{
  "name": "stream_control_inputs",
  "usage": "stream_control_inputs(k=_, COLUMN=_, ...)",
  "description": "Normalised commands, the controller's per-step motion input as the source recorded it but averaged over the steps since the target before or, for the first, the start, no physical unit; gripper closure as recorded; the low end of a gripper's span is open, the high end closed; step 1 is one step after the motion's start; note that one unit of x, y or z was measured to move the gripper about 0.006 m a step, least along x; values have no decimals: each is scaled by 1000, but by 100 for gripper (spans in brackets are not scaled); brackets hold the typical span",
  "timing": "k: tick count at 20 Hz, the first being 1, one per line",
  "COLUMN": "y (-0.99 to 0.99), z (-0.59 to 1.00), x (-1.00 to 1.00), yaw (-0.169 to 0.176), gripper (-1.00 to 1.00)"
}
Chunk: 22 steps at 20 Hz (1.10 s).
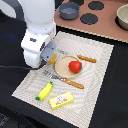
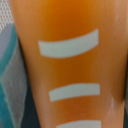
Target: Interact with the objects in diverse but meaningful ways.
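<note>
**The arm is low beside the plate, with the bread loaf close to the camera**

In the exterior view the white arm (image 1: 37,37) is bent down over the checked mat (image 1: 95,75). Its hand (image 1: 51,56) is at the edge of a flat plate between cutlery with orange handles. An orange piece shows at the fingers, and it seems to be the bread loaf (image 2: 70,60). The wrist view is almost filled by this loaf, orange with pale stripes. The hand is closed on it.

The tomato (image 1: 75,66) lies on the plate. The banana (image 1: 44,91) and the yellow box (image 1: 61,101) lie on the mat, near each other. A grey pot (image 1: 69,10) stands on the toy stove (image 1: 92,22).
</note>
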Motion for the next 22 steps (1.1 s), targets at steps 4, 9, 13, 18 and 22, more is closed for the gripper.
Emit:
stream_control_inputs(k=4, y=31, z=-94, x=-546, yaw=39, gripper=-100)
stream_control_inputs(k=9, y=39, z=18, x=-311, yaw=47, gripper=-100)
stream_control_inputs(k=13, y=31, z=711, x=-27, yaw=-1, gripper=-100)
stream_control_inputs(k=18, y=25, z=1000, x=417, yaw=-103, gripper=-100)
stream_control_inputs(k=22, y=109, z=789, x=670, yaw=-152, gripper=-100)
